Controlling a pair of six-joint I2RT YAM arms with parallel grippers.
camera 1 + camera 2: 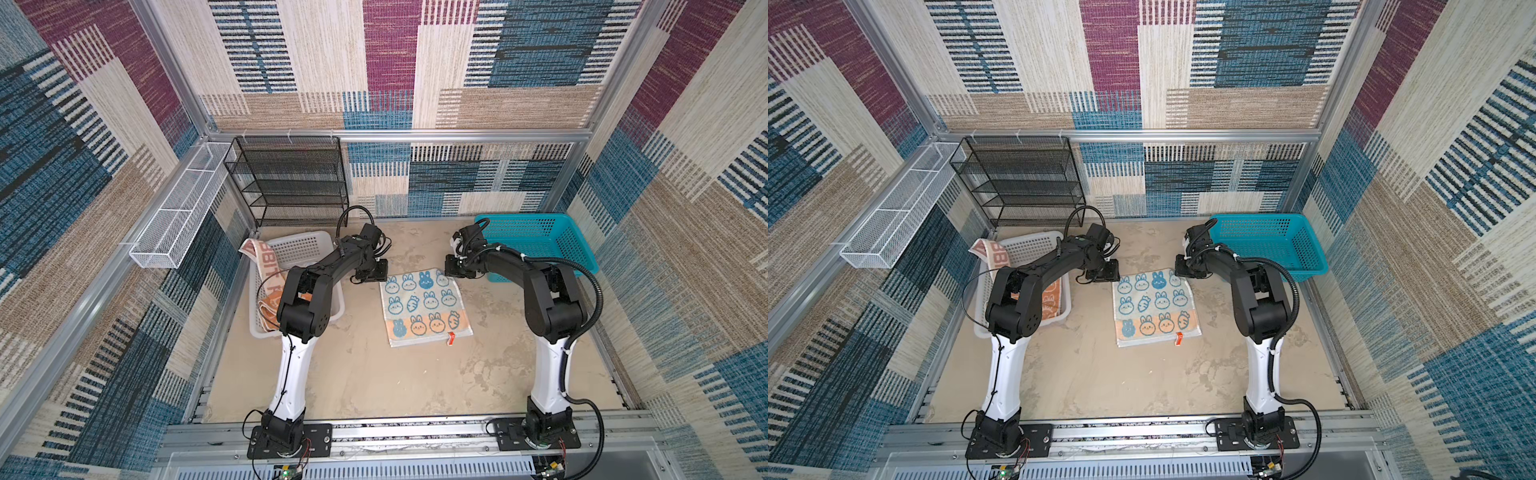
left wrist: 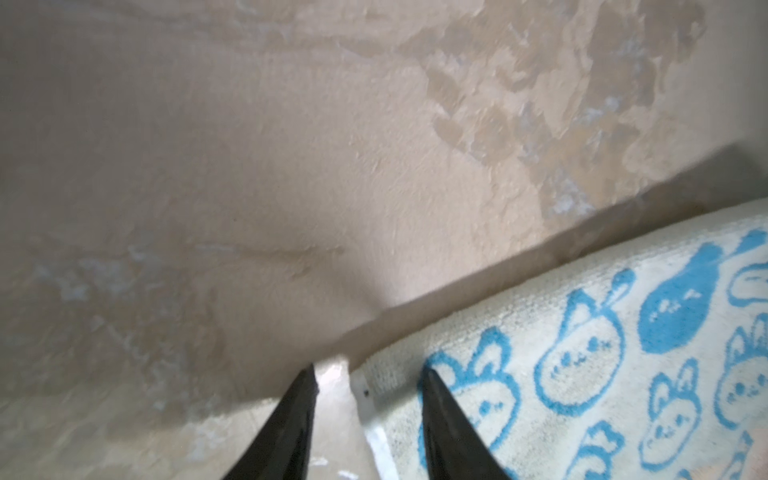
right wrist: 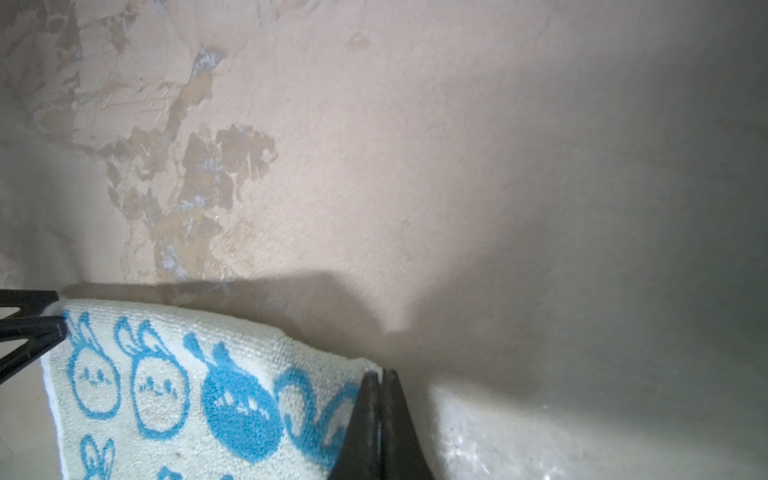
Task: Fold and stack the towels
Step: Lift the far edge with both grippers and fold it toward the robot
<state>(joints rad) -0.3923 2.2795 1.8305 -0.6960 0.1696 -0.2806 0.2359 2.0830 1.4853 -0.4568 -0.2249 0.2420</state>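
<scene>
A cream towel with blue rabbit faces (image 1: pixel 426 307) (image 1: pixel 1156 305) lies spread flat on the tan table, an orange band along its near edge. My left gripper (image 1: pixel 371 276) (image 2: pixel 370 368) stands at its far left corner, open. One finger (image 2: pixel 449 419) rests on the cloth and the other on the table, with the corner between them. My right gripper (image 1: pixel 453 270) (image 3: pixel 380 372) is shut on the far right corner, which is raised slightly. A towel with "RABBIT" lettering (image 1: pixel 266 266) hangs over the white basket's rim. An orange-printed towel (image 1: pixel 1052 297) lies inside the basket, mostly hidden by my left arm.
The white basket (image 1: pixel 299 249) stands at the left and a teal basket (image 1: pixel 540 241) at the back right. A black mesh shelf (image 1: pixel 291 178) and a white wire tray (image 1: pixel 178 208) line the back left walls. Bare table lies in front of the spread towel.
</scene>
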